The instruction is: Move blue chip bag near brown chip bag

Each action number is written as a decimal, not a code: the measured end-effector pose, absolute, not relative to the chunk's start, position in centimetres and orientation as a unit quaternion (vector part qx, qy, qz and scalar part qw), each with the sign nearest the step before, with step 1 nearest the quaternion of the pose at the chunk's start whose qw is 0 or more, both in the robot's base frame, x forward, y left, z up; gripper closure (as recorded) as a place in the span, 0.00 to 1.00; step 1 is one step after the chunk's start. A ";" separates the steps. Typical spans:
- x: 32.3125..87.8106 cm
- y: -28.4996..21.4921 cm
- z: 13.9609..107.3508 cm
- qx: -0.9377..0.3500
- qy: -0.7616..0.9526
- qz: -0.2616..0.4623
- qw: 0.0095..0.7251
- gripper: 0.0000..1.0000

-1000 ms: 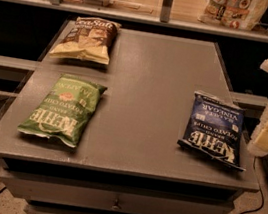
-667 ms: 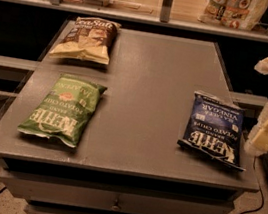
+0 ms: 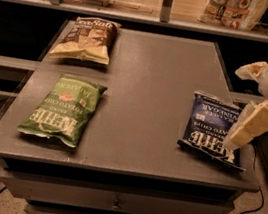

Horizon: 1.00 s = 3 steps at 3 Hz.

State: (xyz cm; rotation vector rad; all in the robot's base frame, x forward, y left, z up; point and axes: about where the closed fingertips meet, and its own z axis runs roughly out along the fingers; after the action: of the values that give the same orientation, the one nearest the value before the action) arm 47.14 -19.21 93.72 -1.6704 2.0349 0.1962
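Break-room snack counter [image 3: 152, 86] with drawers [image 3: 116, 203]; hand [image 3: 236, 109] at right.

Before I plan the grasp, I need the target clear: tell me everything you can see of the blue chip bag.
The blue chip bag is glossy dark navy with white block lettering, including VINEGAR. It lies flat on the table's right front part, its near end close to the front edge. The gripper overlaps its right edge in this view; whether they touch cannot be told.
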 end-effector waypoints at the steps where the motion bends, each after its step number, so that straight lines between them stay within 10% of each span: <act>1: 49.1 -19.3 91.2 -0.597 0.758 0.077 0.249 0.00; 3: 51.3 -20.3 85.2 -0.573 0.790 0.071 0.207 0.00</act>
State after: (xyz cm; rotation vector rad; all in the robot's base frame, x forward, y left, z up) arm 51.35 -20.32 85.23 -1.5952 2.2005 0.1989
